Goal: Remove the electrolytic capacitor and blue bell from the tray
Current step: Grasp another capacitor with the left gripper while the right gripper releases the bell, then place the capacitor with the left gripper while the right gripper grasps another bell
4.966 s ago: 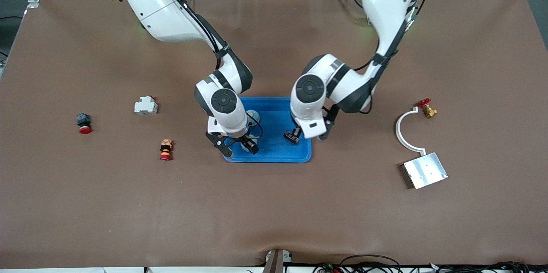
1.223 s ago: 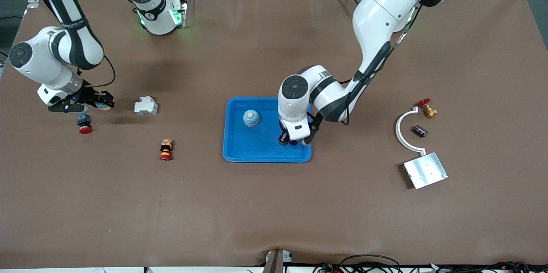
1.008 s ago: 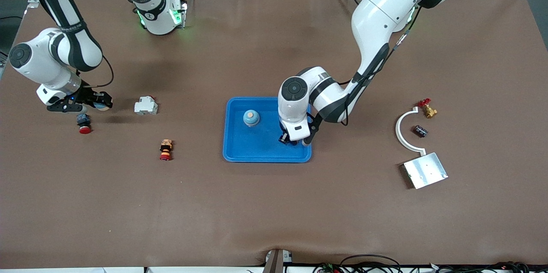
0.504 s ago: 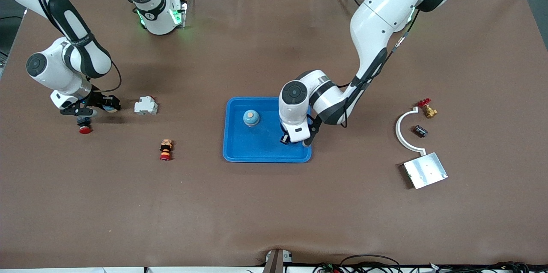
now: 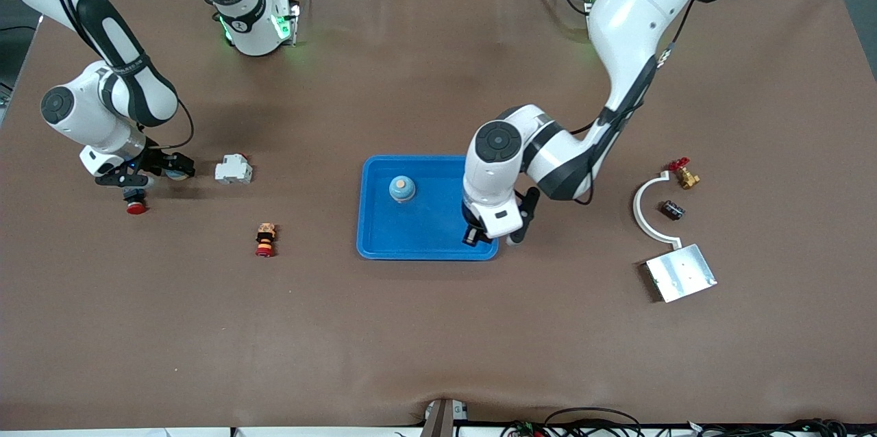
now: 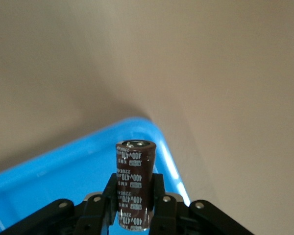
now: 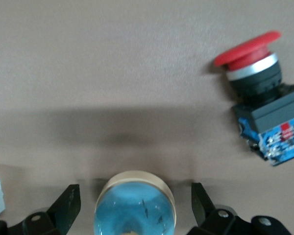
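My left gripper is shut on a dark brown capacitor and holds it level over the corner of the blue tray toward the left arm's end. A blue bell sits in the tray. My right gripper is low over the table at the right arm's end, open, its fingers apart on either side of a second blue bell on the table. They do not touch it.
A red push button lies beside the right gripper and a white block nearby. An orange-red button lies nearer the camera. At the left arm's end are a white curved bracket, a second capacitor, a brass valve and a metal plate.
My left gripper has moved with the capacitor a little, to the tray's corner toward the left arm's end. My right gripper has moved from over the tray to beside the red push button.
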Available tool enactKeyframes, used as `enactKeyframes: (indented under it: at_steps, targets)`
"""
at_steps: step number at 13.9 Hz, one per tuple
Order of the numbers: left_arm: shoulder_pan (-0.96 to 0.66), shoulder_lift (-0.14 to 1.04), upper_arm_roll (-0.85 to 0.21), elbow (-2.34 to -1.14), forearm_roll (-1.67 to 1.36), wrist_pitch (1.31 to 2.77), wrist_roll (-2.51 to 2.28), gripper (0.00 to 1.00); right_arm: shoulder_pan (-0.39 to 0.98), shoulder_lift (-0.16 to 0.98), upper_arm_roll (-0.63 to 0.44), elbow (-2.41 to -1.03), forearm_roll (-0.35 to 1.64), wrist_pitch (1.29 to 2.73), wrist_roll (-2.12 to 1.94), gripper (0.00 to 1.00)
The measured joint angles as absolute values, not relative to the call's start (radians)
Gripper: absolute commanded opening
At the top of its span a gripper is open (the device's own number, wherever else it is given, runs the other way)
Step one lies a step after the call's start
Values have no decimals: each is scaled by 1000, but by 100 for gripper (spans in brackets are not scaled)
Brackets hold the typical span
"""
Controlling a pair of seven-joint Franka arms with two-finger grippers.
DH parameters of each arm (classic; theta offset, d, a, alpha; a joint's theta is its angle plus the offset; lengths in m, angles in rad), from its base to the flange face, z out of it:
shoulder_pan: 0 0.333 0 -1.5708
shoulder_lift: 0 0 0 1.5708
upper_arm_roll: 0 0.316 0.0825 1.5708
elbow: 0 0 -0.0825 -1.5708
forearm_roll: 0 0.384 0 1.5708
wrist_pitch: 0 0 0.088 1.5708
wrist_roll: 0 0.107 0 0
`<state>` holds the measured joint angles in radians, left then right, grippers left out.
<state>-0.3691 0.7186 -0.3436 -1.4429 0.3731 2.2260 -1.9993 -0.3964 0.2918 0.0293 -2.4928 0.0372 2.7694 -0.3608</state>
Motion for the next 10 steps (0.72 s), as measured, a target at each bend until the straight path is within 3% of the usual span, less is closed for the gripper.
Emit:
enactKeyframes:
  at_steps: [2, 5, 10]
  targets:
    - [-328, 660, -348, -1457, 373, 2132, -1944, 0, -394, 275, 39, -2464, 37, 2716, -361, 100]
    - [-205, 583, -374, -1563, 372, 2085, -1766, 0, -352, 184, 51, -2378, 39, 2466, -291, 100]
    - [22, 561, -386, -1745, 372, 2105, -1515, 0, -92, 1, 68, -2349, 62, 2286, 184, 100]
